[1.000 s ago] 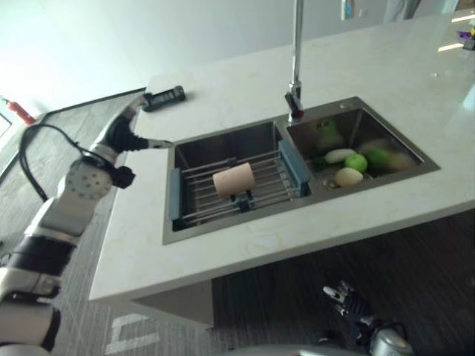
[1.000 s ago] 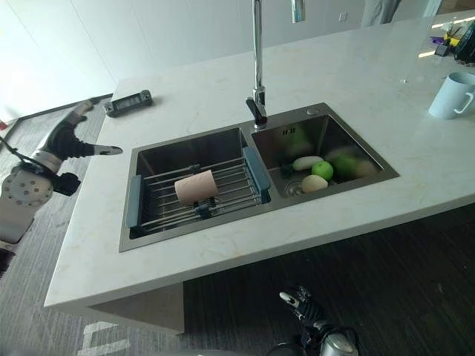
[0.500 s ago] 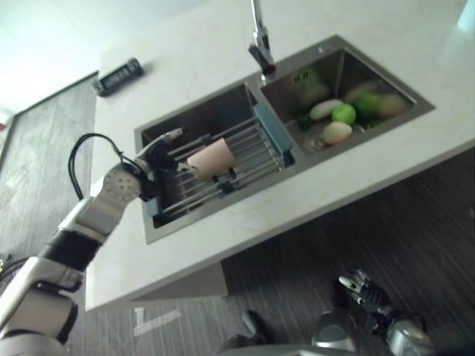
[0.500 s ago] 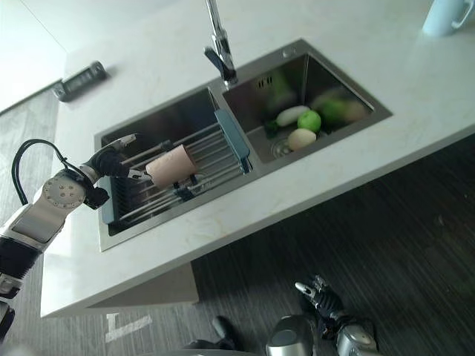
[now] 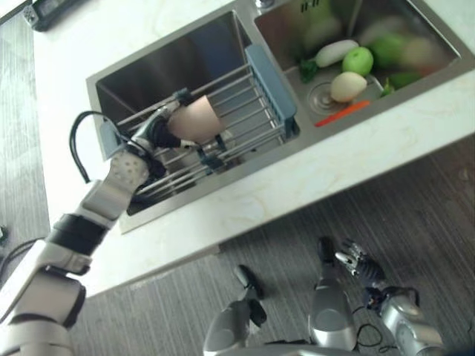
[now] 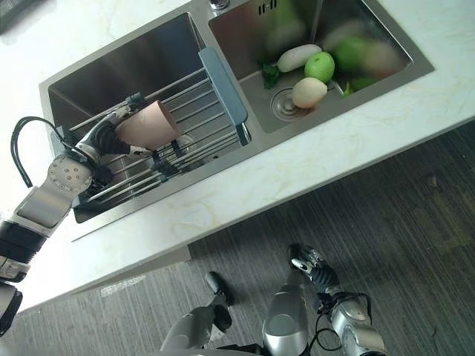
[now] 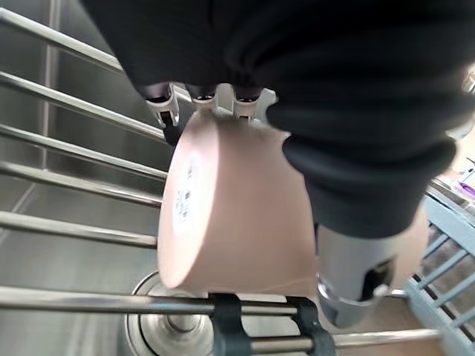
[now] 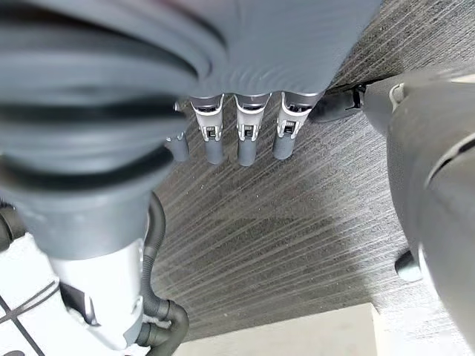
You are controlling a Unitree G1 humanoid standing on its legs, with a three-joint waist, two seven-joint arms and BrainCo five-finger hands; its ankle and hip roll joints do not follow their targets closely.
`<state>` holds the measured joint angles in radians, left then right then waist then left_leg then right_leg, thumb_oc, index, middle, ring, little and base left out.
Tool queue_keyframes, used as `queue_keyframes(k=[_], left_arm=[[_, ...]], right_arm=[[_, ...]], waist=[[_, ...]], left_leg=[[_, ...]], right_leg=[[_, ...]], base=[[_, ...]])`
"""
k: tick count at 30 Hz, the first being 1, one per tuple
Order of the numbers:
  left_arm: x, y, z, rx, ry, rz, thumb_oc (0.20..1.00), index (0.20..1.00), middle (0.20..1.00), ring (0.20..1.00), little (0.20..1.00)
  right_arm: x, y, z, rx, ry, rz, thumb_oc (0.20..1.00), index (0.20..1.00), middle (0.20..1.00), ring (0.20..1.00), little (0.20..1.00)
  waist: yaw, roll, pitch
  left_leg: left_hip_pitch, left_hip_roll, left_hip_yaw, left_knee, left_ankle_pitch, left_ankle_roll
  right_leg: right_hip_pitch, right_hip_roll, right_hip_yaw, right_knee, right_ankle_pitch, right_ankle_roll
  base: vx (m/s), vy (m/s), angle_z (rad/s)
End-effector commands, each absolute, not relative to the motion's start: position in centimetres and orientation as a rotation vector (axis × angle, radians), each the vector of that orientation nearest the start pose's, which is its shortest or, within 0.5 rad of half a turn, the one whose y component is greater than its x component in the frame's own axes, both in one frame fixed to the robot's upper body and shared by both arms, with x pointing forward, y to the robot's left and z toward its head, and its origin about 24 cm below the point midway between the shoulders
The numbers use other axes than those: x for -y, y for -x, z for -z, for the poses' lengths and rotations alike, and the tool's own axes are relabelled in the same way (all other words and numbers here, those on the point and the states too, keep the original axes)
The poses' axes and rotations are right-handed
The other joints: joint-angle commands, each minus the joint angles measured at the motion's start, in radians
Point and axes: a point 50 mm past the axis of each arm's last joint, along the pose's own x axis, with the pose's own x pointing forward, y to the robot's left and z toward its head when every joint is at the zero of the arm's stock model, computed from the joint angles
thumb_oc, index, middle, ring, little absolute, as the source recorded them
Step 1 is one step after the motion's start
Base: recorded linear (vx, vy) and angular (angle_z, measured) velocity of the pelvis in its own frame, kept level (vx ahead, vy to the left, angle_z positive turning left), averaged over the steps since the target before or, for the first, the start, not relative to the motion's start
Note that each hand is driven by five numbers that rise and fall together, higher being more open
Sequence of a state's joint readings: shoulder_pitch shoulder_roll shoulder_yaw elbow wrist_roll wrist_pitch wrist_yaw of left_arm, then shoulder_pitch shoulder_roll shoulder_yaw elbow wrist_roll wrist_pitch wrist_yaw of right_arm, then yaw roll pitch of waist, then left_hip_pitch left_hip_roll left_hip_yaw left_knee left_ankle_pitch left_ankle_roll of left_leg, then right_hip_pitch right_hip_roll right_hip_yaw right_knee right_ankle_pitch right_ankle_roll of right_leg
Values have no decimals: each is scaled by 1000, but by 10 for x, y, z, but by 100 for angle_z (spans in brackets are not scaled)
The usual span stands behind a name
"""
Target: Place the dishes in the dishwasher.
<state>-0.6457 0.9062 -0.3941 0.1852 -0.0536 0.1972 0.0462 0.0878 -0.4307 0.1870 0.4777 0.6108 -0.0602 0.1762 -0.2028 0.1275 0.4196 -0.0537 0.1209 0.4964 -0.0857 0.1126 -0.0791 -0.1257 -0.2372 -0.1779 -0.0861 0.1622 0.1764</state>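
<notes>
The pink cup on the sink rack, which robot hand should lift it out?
The left robot hand: its fingers and thumb are still open, on either side of the cup on the rack. The right robot hand hangs low over the floor, away from the sink.

We see a pale marble counter (image 6: 312,159) holding a steel double sink (image 6: 223,81). In the right basin, near the round drain (image 6: 284,104), lie a white radish (image 6: 295,57), a green apple (image 6: 319,66) and a pale, egg-shaped vegetable (image 6: 309,93), with blurred green vegetables (image 6: 356,53) toward the basin's right wall. An orange carrot (image 5: 347,113) rests along that basin's front wall. Over the left basin sits a wire drying rack (image 5: 245,111) with blue-grey end pieces (image 6: 223,93), its right end against the divider between the basins. A dark object (image 5: 46,10) lies at the counter's far left corner. Below the counter's front edge runs dark wood-grain flooring (image 6: 415,245).
</notes>
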Motion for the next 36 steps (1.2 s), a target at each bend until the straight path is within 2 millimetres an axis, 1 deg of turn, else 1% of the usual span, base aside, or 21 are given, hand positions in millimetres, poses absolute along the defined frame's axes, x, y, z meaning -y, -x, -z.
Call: queue_keyframes(k=[1, 4, 10, 14, 17, 24, 27, 34, 35, 36], left_arm=[[-251, -347, -234, 262, -1025, -134, 1000, 1000, 1000, 1000, 1000], [-249, -348, -235, 255, -1038, -115, 1000, 1000, 1000, 1000, 1000], [-248, -350, -231, 220, -1066, -87, 1000, 1000, 1000, 1000, 1000], [-243, -351, -229, 207, -1103, -50, 1000, 1000, 1000, 1000, 1000], [-238, -353, -233, 213, -1112, -24, 1000, 1000, 1000, 1000, 1000], [-233, -354, -229, 206, -1137, 5, 1000, 1000, 1000, 1000, 1000], [-232, -355, -234, 224, -1160, -9, 1000, 1000, 1000, 1000, 1000], [-230, -357, -232, 192, -1194, 11, 1000, 1000, 1000, 1000, 1000], [-231, -357, -231, 185, -1202, 18, 925, 925, 925, 925, 925], [-231, -357, -231, 177, -1204, 23, 636, 636, 636, 636, 636]], right_arm=[[212, -198, 56, -441, -254, -83, 1000, 1000, 1000, 1000, 1000], [210, -201, 55, -433, -257, -84, 1000, 1000, 1000, 1000, 1000], [211, -206, 52, -417, -260, -72, 1000, 1000, 1000, 1000, 1000], [213, -207, 50, -407, -268, -58, 1000, 1000, 1000, 1000, 1000], [210, -211, 48, -395, -273, -61, 1000, 1000, 1000, 1000, 1000], [212, -212, 49, -390, -280, -51, 1000, 1000, 1000, 1000, 1000], [212, -214, 48, -386, -286, -53, 1000, 1000, 1000, 1000, 1000], [214, -213, 48, -384, -289, -44, 1000, 1000, 1000, 1000, 1000], [215, -214, 48, -382, -289, -42, 1000, 1000, 1000, 1000, 1000], [216, -214, 48, -381, -288, -41, 1000, 1000, 1000, 1000, 1000]], waist=[[16, -34, -55], [18, -35, -49], [20, -36, -34], [22, -35, -23], [21, -35, -12], [22, -33, -4], [19, -34, 1], [14, -28, 10], [14, -26, 10], [11, -26, 13]], left_leg=[[-73, 46, -98, 83, -76, -55], [-77, 46, -101, 81, -74, -55], [-86, 50, -100, 81, -69, -56], [-91, 50, -96, 83, -68, -55], [-99, 52, -92, 82, -64, -56], [-105, 54, -89, 86, -62, -57], [-108, 57, -85, 85, -59, -60], [-110, 58, -79, 87, -60, -61], [-109, 58, -78, 86, -59, -63], [-104, 57, -78, 85, -61, -63]], right_leg=[[-82, -82, -50, 162, -146, 67], [-87, -83, -50, 164, -145, 68], [-101, -87, -52, 173, -142, 69], [-108, -93, -57, 181, -140, 71], [-120, -95, -57, 186, -137, 72], [-128, -98, -57, 190, -134, 73], [-135, -99, -56, 192, -131, 74], [-143, -104, -54, 195, -130, 76], [-142, -105, -54, 194, -129, 76], [-138, -107, -54, 196, -132, 77]], base=[[-41, -3, 3], [0, 0, 0], [-8, 5, 7], [0, 0, 0], [-12, -1, 1], [0, 0, 0], [0, 0, 0], [0, 0, 0], [0, 0, 0], [0, 0, 0]])
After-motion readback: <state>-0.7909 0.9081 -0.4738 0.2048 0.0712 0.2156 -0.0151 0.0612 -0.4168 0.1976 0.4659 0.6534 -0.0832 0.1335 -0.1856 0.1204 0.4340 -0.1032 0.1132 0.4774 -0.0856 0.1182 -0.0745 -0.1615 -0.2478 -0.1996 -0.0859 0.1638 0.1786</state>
